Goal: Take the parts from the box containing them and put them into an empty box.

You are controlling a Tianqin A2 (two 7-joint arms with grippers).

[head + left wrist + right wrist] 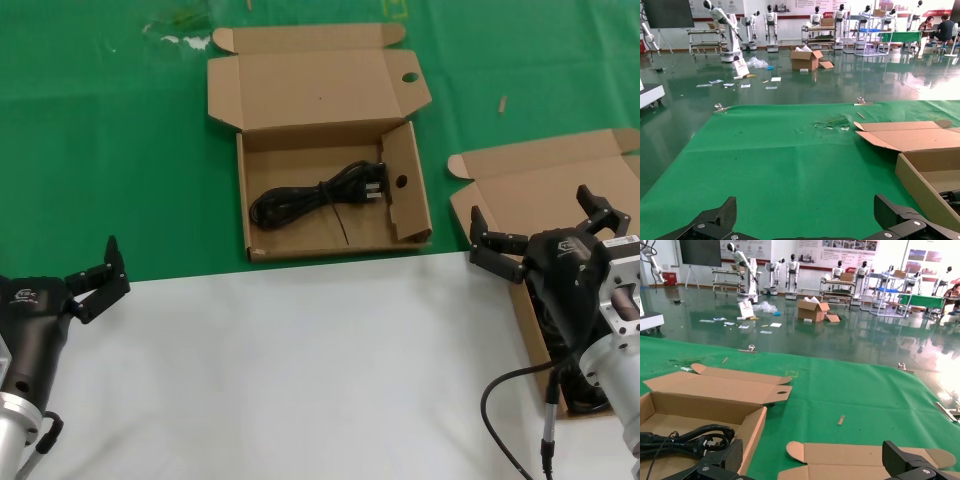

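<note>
Right claw [545, 222] spread above source box [520, 200]; left claw [100, 275] spread, idle. Soft, light cable bundles: best pinched mid-coil.

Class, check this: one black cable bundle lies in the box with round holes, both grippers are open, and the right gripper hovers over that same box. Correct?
Not quite. The right gripper hovers over the plain-lidded box at the right, not the box with round holes, as the head view shows. The cable bundle does lie in the holed box, and the left gripper is open too.
</note>
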